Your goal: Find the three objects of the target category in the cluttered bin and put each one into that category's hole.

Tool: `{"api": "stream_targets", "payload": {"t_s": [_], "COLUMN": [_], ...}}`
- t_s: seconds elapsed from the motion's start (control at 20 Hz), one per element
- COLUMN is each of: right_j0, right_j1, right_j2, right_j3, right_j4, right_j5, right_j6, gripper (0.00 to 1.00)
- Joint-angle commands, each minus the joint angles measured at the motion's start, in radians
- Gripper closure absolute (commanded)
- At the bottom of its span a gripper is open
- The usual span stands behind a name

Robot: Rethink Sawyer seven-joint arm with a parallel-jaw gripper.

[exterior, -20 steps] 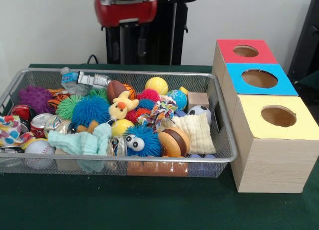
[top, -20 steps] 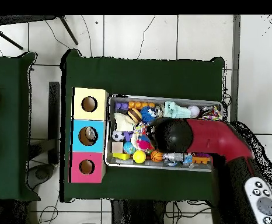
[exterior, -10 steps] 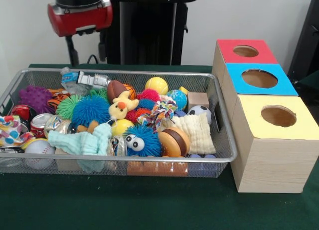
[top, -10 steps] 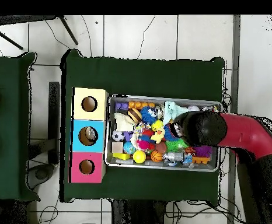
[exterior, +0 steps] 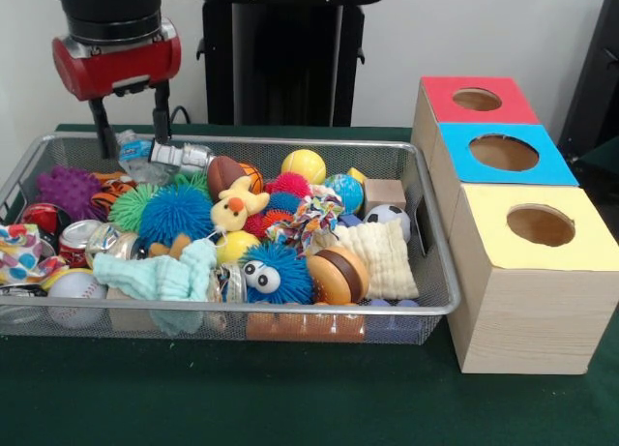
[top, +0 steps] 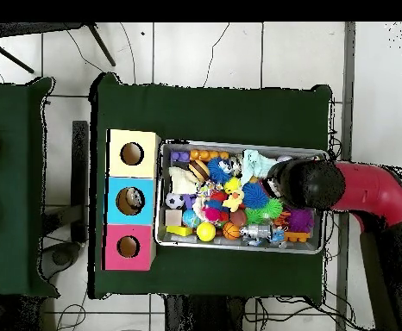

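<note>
The bin (exterior: 426,223) at centre is fine silver wire mesh, shiny along its rim, on matt green cloth (exterior: 290,398). At right, the boxes (exterior: 522,301) show pale wood-grain sides with matt coloured tops. The blue ball (exterior: 176,214) looks rubbery and spiky.

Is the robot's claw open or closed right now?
Open. In the front view the gripper hangs over the far left corner of the wire basket, its two black fingers apart with nothing between them.

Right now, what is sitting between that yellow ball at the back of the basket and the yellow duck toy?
In the front view, an orange basketball lies between the yellow ball and the duck toy, with a pink spiky ball alongside.
</note>
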Motion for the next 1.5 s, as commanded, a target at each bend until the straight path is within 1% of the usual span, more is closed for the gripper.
{"api": "stream_targets", "payload": {"t_s": [0.05,0.3,0.4,0.6,0.75,0.95,1.5], "right_j0": [-0.012,-0.006,-0.011,-0.019,-0.027,-0.024,-0.023], "right_j1": [0.034,0.028,0.023,0.027,0.037,0.070,0.104], "right_j2": [0.058,0.030,0.031,0.038,0.046,0.054,0.057], "right_j3": [-0.048,-0.068,-0.069,-0.063,-0.047,-0.042,-0.039], "right_j4": [-0.095,-0.138,-0.148,-0.145,-0.138,-0.152,-0.173], "right_j5": [0.161,0.251,0.284,0.329,0.332,0.311,0.263], "right_j6": [-0.330,-0.368,-0.390,-0.382,-0.367,-0.356,-0.337], "gripper": [0.00,0.00,0.00,0.00,0.00,0.00,0.00]}}
